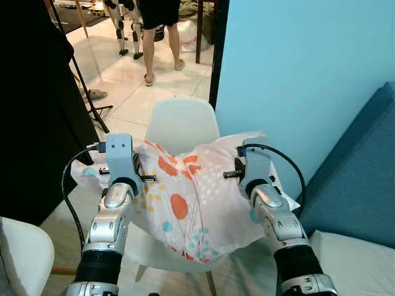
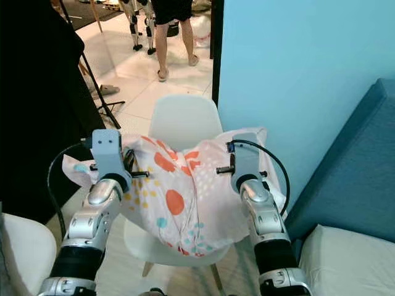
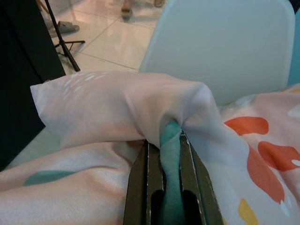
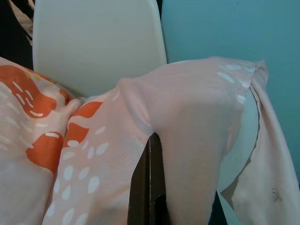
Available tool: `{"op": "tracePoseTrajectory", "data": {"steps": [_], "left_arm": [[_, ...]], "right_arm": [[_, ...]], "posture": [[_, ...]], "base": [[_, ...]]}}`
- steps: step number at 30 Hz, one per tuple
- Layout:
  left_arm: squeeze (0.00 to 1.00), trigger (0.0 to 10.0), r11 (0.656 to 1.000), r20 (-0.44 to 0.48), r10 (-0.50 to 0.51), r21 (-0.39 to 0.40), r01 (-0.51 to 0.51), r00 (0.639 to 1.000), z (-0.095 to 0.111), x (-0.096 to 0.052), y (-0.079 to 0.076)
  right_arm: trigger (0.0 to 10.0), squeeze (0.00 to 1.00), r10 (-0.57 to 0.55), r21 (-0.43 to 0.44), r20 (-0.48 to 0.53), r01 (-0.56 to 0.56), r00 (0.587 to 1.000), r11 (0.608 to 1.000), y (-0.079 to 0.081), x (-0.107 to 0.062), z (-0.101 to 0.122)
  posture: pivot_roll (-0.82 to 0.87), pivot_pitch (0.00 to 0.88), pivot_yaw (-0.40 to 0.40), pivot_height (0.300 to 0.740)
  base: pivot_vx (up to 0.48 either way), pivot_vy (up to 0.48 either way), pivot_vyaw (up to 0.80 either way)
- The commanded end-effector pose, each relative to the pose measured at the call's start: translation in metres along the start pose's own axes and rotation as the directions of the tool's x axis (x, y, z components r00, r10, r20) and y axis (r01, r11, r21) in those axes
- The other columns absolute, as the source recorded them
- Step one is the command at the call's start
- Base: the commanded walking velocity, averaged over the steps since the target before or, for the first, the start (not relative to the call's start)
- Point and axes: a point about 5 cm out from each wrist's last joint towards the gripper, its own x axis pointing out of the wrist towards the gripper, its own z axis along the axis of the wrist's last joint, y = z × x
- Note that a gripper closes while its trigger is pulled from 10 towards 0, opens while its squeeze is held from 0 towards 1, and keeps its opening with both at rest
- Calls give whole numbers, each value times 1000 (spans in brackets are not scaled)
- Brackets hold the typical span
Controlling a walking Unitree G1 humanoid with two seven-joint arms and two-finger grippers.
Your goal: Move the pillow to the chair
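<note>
Pillow [image 1: 185, 197] slung between both hands, its long axis running left to right above the seat of the chair [image 1: 182, 125]. Left hand [image 3: 171, 140] is clamped on a bunched fold near the pillow's left end; right hand [image 4: 151, 140] pinches fabric at the right end. The pillow sags toward the seat's front edge, the chair back lying just beyond it.

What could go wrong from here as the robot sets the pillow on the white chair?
The pillow is wider than the white chair and sags toward the seat's front edge, so it may slide off once released. The left gripper and right gripper each pinch only a fold of cover fabric, which could slip, or snag on the fingers when they open.
</note>
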Motion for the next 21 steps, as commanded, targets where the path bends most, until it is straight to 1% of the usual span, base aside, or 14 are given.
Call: {"op": "tracePoseTrajectory", "data": {"steps": [1,11,14,21], "left_arm": [[0,10000,1000,9,-16,24,16,1000,2,0,-2],[0,10000,999,-15,-24,44,25,1000,-4,1,-1],[0,10000,998,-13,-7,54,7,1000,-2,4,4],[0,10000,998,-3,9,61,-9,1000,0,6,7]], "right_arm": [[10000,0,24,-10,17,-24,1000,1000,6,2,6],[10000,0,41,-33,-26,-42,999,999,8,6,2],[10000,0,58,-48,-59,-61,997,997,10,9,0],[10000,0,61,-68,-55,-65,997,996,9,11,3]], "posture": [[46,74,23,656],[44,89,23,656],[38,116,16,651],[35,148,7,646]], "base": [[0,0,0],[0,0,0],[0,0,0],[0,0,0]]}}
